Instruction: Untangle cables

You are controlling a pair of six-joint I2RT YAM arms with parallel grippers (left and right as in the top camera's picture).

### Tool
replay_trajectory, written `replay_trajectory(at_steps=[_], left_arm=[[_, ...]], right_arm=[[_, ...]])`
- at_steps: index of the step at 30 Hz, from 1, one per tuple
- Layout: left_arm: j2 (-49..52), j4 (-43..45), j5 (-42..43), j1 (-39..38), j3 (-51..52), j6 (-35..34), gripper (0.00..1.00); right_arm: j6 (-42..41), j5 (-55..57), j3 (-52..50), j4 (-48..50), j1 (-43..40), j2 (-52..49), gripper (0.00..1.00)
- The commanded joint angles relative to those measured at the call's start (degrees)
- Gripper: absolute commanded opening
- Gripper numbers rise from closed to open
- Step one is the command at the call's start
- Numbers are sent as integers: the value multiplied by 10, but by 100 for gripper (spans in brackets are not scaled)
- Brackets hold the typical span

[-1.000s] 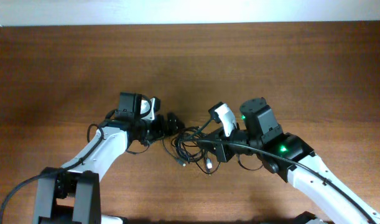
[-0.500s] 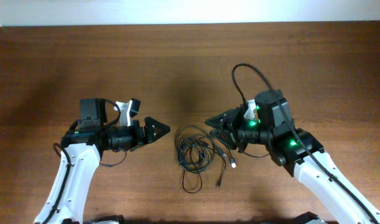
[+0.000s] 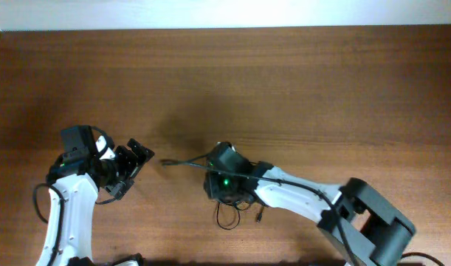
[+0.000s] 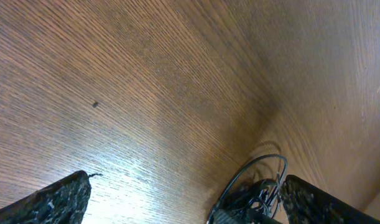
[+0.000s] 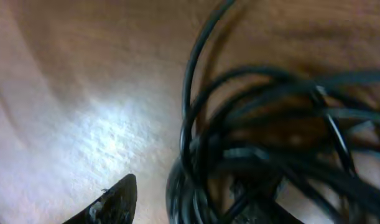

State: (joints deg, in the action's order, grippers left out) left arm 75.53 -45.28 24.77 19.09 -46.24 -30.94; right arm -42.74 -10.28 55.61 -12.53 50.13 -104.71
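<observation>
Jaws wide and empty on left gripper (image 3: pixel 132 168), hanging toward the front-left corner, probably leaving room. Tangle of cables (image 5: pixel 252 158) bunched near the middle of the front edge. Right on top, right gripper (image 3: pixel 224 181), presumably going for a strand; its jaws about half open; can't tell whether they're moving.

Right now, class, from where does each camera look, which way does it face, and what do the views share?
Right wrist: close over the cable bundle; one fingertip shows.
Left wrist: low, facing across the table toward the bundle; both fingertips show.
Overhead: above, looking straight down; left arm and right arm show.
Shared: all three see the bundle.
</observation>
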Motion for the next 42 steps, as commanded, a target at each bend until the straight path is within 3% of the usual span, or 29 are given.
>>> replay_trajectory(at_steps=[1, 2, 4, 6, 7, 9, 10, 11, 15, 17, 20, 22, 24, 27, 29, 30, 31, 32, 33, 35, 37, 38, 40, 41, 42], left_arm=[[-7, -9, -6, 3, 0, -3, 99], [-7, -13, -6, 3, 0, -3, 99], [-7, -30, -3, 3, 0, 14, 99], [-7, -30, 3, 3, 0, 56, 99], [-7, -28, 48, 3, 0, 89, 99], [-7, -19, 259, 3, 0, 278, 99], [-7, -22, 341, 3, 2, 396, 99], [-7, -22, 345, 3, 3, 405, 99], [-7, -84, 504, 2, 5, 625, 99], [-7, -110, 552, -11, 5, 689, 99], [-7, -111, 593, -64, 5, 770, 100], [-7, -101, 627, -112, 5, 886, 99], [-7, -48, 608, -127, 5, 887, 99], [-6, 42, 552, -127, 5, 809, 99], [-6, 198, 429, -127, 5, 554, 99], [-6, 277, 313, -139, 5, 366, 99], [-6, 296, 193, -154, 5, 237, 99], [-6, 292, 110, -166, 5, 158, 99], [-6, 267, -22, -191, 10, 18, 99], [-7, 260, -97, -194, 54, -98, 99], [-9, 487, 99, -176, 188, -22, 99], [-12, 692, 247, -160, 280, -13, 99], [-12, 986, 400, -141, 402, -16, 99], [-12, 1104, 380, -155, 448, -52, 99], [-12, 1120, 342, -172, 450, -72, 99]], right_arm=[[-16, -8, 44, -1, 0, -61, 23], [35, -47, 56, -2, 0, -58, 4], [107, -5, 118, -115, -3, 7, 4], [125, -44, 172, -188, -20, 80, 4], [125, -121, 186, -189, -40, 132, 4], [120, -234, 186, -182, -92, 196, 4], [54, -304, 186, -169, -130, 200, 4], [26, -315, 186, -157, -156, 198, 4], [-76, -126, 186, -158, -169, 196, 4], [-133, -78, 185, -158, -167, 186, 4], [-234, -108, 185, -158, -167, 157, 4], [-269, -157, 186, -155, -167, 155, 4], [-270, -170, 186, -146, -167, 155, 4], [-270, -170, 186, -129, -167, 155, 4], [-270, -169, 186, -120, -167, 155, 4], [-270, -169, 186, -121, -168, 155, 4], [-270, -169, 186, -121, -168, 155, 4], [-270, -161, 186, -121, -168, 155, 4], [-266, -145, 186, -121, -169, 155, 4], [-251, -146, 186, -128, -179, 155, 4], [-221, -126, 186, -130, -184, 155, 4], [-219, -126, 186, -132, -184, 155, 4], [-212, -113, 186, -131, -184, 155, 4], [-226, -115, 186, -127, -183, 155, 4], [-238, -122, 186, -125, -183, 155, 4]])
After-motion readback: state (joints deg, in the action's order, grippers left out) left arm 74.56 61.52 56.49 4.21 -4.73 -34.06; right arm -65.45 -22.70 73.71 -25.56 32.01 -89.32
